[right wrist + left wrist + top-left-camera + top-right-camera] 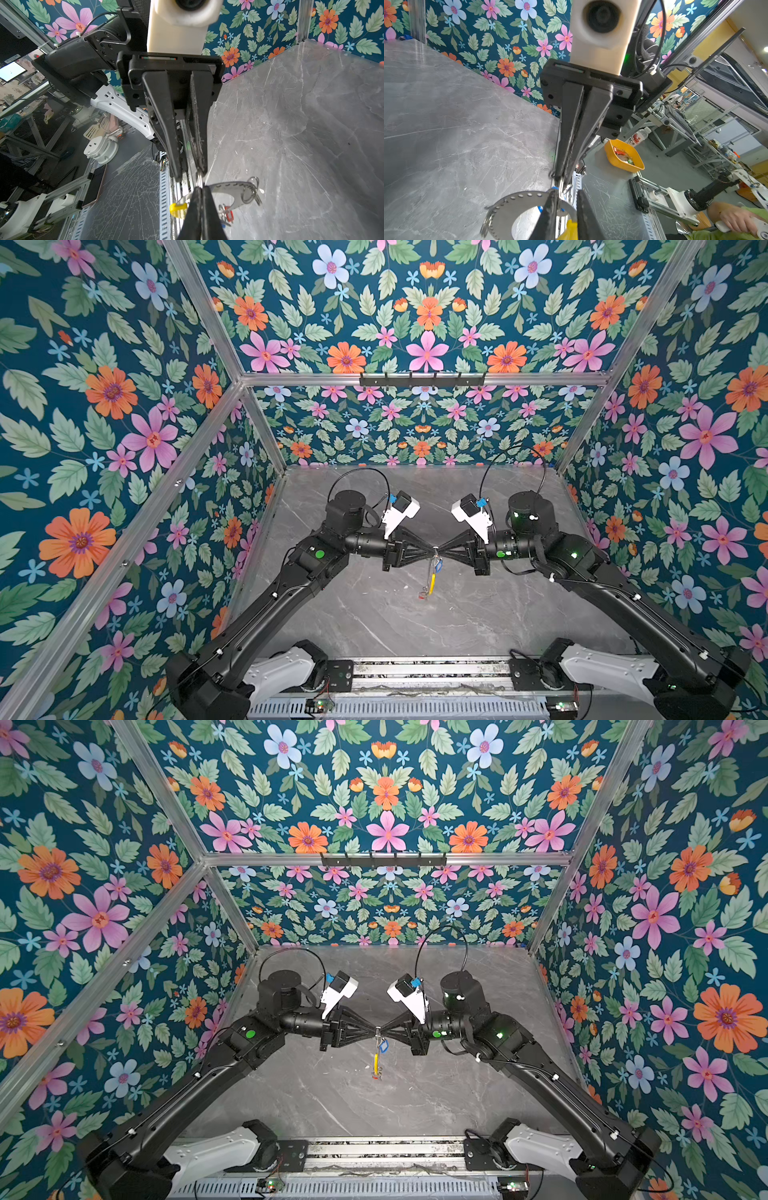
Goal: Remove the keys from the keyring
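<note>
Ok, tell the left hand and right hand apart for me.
The left hand has fingers slightly apart; the right hand has them pressed shut. The right hand pinches the keyring; the left hand only straddles its rim, no clamp visible. Both meet tip to tip at the keyring.

Robotics lab — floral-papered test booth (pixel 104 406), aluminium framing (pixel 415 379), cluttered benches (pixel 685 120) and monitor (pixel 11 71) beyond
</note>
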You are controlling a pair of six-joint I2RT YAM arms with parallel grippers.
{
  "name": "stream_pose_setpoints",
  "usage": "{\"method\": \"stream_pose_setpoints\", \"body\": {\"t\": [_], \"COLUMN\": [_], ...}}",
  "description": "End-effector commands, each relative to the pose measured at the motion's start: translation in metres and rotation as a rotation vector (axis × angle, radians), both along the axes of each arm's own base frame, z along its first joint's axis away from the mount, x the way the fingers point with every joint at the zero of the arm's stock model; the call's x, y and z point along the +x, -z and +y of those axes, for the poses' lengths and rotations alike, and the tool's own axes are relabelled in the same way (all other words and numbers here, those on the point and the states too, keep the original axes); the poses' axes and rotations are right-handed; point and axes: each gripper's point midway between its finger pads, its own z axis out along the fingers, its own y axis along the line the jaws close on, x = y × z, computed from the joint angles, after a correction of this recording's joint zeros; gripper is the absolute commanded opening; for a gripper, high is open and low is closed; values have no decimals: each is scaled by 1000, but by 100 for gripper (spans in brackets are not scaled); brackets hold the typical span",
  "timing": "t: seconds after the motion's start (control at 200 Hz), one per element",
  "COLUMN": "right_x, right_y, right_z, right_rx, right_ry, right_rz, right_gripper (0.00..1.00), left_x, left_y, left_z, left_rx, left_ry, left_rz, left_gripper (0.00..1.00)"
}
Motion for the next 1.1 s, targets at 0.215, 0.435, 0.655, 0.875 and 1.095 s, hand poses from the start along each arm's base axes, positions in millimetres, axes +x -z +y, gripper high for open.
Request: {"method": "stream_pose_setpoints", "body": {"t": [0.215, 0.435, 0.655, 0.875, 1.095], "right_x": [6, 7, 10, 12, 5], "right_y": [-3, -1, -3, -26, -20], "right_z": [2, 2, 4, -7, -17], "right_rx": [4, -12, -20, 93, 177], "right_ry": [9, 15, 53, 143, 176], "right_rz": [-32, -36, -77, -172, -201], "right_gripper": [0, 0, 0, 42, 50], "left_x": [-9, -3, 15, 20, 16], "left_y": [-9, -6, -11, -24, -38], "left_z": [-2, -4, 0, 4, 12], "left_rx": [-34, -21, -57, -185, -319], "left_ry": [58, 31, -132, -205, -238], "left_rz": [-12, -21, -153, -204, -265], "left_gripper": [12, 2, 0, 0, 0]}}
